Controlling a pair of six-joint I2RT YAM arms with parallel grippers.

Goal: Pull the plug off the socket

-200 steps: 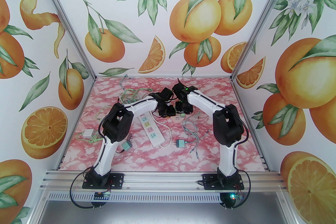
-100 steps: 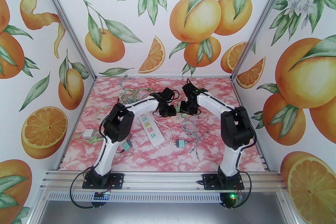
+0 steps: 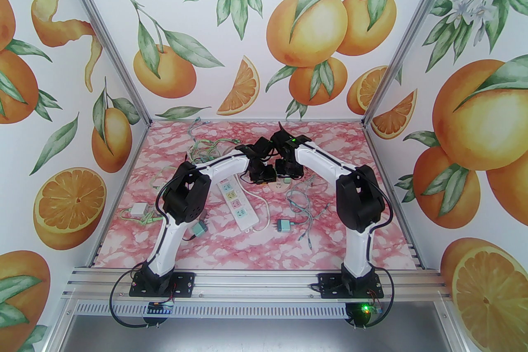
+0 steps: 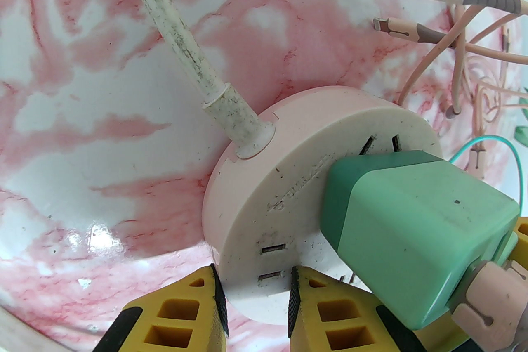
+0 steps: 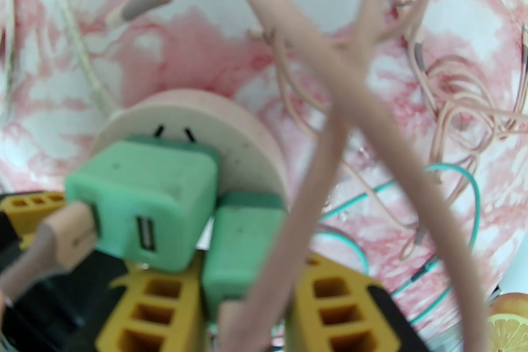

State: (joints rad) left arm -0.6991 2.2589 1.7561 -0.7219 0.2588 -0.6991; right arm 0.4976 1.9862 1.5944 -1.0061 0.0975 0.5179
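Note:
A round pink socket point(image 4: 297, 185) lies on the pink marbled table point(image 3: 231, 243), with a green plug point(image 4: 412, 226) seated in its face. My left gripper point(image 4: 253, 276) is shut on the socket's near rim, yellow fingers point(image 4: 198, 309) on either side. From the right wrist, the socket point(image 5: 243, 135) carries that plug point(image 5: 144, 193), and a second green plug point(image 5: 239, 251) is at its lower edge. My right gripper point(image 5: 243, 268) is shut on this second plug. Its prongs are hidden. A thick pink cable point(image 5: 321, 102) crosses in front. From above, both grippers point(image 3: 264, 176) point(image 3: 287, 173) meet over the socket point(image 3: 279, 187).
A white power strip point(image 3: 237, 206) lies between the two arms. Loose green plugs point(image 3: 284, 225) point(image 3: 200, 229) and a white adapter point(image 3: 136, 210) lie nearer the front. Tangled cables point(image 3: 305, 201) point(image 3: 206, 148) spread right of and behind the grippers.
The right arm swung out to the right half a second ago and has come back left to where it was a second ago. The left arm has stayed put.

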